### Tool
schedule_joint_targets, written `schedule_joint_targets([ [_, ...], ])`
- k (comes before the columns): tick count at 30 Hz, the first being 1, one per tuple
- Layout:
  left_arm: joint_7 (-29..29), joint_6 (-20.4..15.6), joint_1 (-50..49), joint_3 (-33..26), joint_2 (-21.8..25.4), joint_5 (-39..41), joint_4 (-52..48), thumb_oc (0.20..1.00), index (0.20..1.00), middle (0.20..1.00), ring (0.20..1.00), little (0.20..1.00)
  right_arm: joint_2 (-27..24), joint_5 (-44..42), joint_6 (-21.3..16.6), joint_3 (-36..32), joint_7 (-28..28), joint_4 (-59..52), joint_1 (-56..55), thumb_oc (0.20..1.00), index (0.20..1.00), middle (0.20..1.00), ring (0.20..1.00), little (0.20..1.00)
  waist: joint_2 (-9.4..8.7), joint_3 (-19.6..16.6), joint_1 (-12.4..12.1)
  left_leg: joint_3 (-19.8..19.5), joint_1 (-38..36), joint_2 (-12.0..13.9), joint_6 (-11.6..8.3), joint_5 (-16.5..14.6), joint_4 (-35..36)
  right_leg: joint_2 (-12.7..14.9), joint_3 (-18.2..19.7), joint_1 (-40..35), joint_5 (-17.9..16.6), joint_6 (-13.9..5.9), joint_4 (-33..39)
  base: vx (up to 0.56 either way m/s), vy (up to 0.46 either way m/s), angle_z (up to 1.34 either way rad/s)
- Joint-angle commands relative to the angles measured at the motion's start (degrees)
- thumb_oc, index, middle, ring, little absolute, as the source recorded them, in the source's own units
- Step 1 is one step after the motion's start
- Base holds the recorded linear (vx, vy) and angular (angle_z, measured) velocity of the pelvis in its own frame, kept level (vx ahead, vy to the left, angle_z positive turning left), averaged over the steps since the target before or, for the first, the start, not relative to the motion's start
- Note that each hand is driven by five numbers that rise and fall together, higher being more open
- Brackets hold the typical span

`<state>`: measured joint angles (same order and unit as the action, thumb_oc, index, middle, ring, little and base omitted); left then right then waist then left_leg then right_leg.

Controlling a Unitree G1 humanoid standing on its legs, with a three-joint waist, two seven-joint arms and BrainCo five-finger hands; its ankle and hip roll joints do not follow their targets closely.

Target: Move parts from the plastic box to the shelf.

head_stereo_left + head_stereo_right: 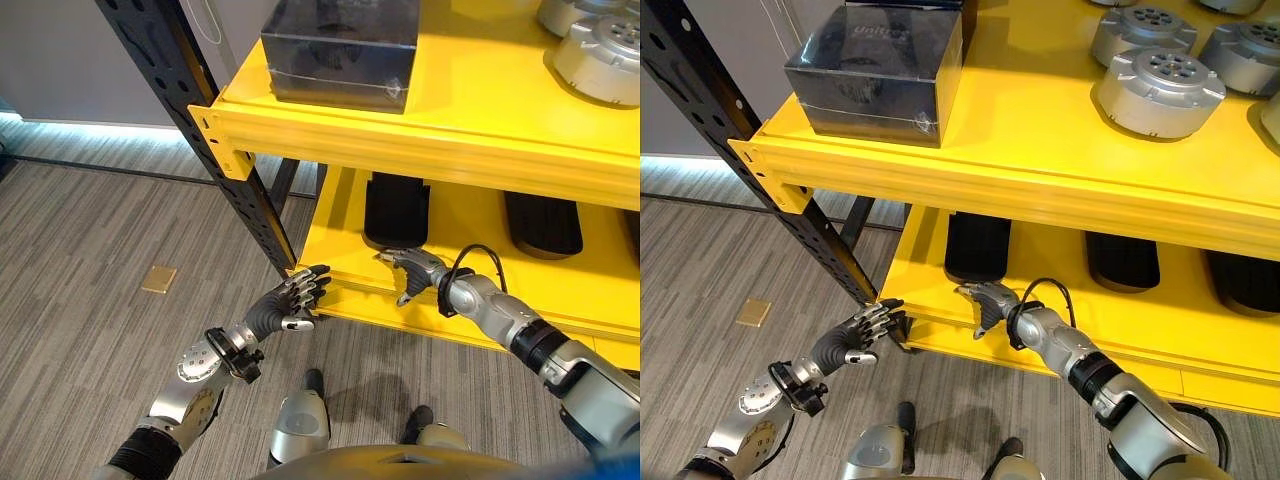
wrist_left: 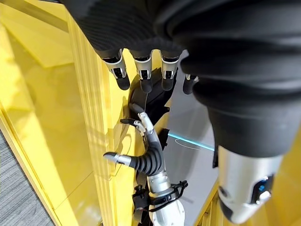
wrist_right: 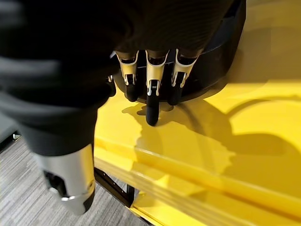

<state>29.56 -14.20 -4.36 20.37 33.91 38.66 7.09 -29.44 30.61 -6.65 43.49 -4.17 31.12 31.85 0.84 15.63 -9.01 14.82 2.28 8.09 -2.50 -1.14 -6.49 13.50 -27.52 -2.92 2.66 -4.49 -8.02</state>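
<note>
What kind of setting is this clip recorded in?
Likely a parts storeroom or workshop: yellow racking shelves on a dark perforated upright, holding round metal parts and flat black parts.

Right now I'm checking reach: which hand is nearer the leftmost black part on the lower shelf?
Right. The right hand is at the black part's front edge; the left hand hovers off the shelf corner.
</note>
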Motion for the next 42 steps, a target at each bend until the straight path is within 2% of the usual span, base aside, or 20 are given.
schedule_joint_targets([
  [1,0.08,-2.28,2.0,2.5,-1.1,-0.92,-1.27,1.0,1.0,1.0,1.0,1.0,1.19,-1.36,0.12,1.55,0.99,2.37,4.85,1.0,1.0,1.0,1.0,1.0,0.1,0.82,-2.24,4.46,-1.66,6.28,-3.29,4.07,-0.59,4.32,-0.63,2.32,0.35,-4.33,-7.39,0.0,0.0,0.0],
  [13,-0.49,-1.95,3.51,3.95,-1.27,-0.94,-1.08,1.0,1.0,1.0,1.0,1.0,2.47,-2.94,3.18,0.6,2.76,5.93,7.91,1.0,1.0,1.0,1.0,1.0,0.68,1.16,-2.31,4.42,-1.39,6.35,-3.32,4.08,-0.91,4.64,-0.74,2.8,0.57,-4.08,-8.28,0.0,0.0,0.0],
  [27,-0.6,-2.3,3.47,4.52,-1.35,-0.86,-0.81,1.0,1.0,1.0,1.0,1.0,2.66,-4.66,3.21,0.58,2.34,6.74,7.34,1.0,1.0,1.0,1.0,1.0,0.66,0.94,-1.88,4.71,-1.83,6.25,-3.25,4.26,-0.45,4.5,-0.65,2.5,0.5,-4.08,-7.92,0.0,0.0,0.0],
  [31,-0.01,-2.41,3.57,4.53,-1.64,-0.76,-0.25,1.0,1.0,1.0,1.0,1.0,2.8,-4.68,3.58,1.01,3.91,7.35,6.35,1.0,1.0,1.0,1.0,1.0,0.68,0.88,-1.69,4.89,-2.03,6.2,-3.2,4.28,-0.15,4.45,-0.45,2.49,0.22,-4.25,-7.45,0.0,0.0,0.0],
  [38,0.09,-3.12,4.28,5.17,-1.5,-0.42,0.3,1.0,1.0,1.0,1.0,1.0,3.67,-5.89,2.9,0.72,2.31,9.13,8.48,1.0,1.0,1.0,1.0,1.0,0.75,0.85,-1.61,4.94,-2.21,6.13,-3.25,4.41,0.01,4.18,-0.26,2.3,0.13,-4.18,-7.09,0.0,0.0,0.0],
  [41,0.85,-2.8,3.54,4.31,-2.06,0.5,0.33,1.0,1.0,1.0,1.0,1.0,3.3,-7.03,1.6,1.04,2.28,7.38,6.5,1.0,1.0,1.0,1.0,1.0,0.58,0.65,-1.27,5.06,-2.45,6.17,-3.27,4.57,0.41,4.04,-0.07,2.08,0.0,-4.22,-6.6,0.0,0.004,-0.01],
  [42,1.02,-3.01,2.88,3.87,-2.33,1.21,0.31,1.0,1.0,1.0,1.0,1.0,2.64,-8.71,0.07,1.01,2.22,5.48,4.93,1.0,1.0,1.0,1.0,1.0,0.43,0.63,-0.84,5.21,-2.64,6.28,-3.33,4.76,0.75,3.88,0.09,1.97,-0.13,-4.25,-6.21,-0.01,0.011,-0.03],
])
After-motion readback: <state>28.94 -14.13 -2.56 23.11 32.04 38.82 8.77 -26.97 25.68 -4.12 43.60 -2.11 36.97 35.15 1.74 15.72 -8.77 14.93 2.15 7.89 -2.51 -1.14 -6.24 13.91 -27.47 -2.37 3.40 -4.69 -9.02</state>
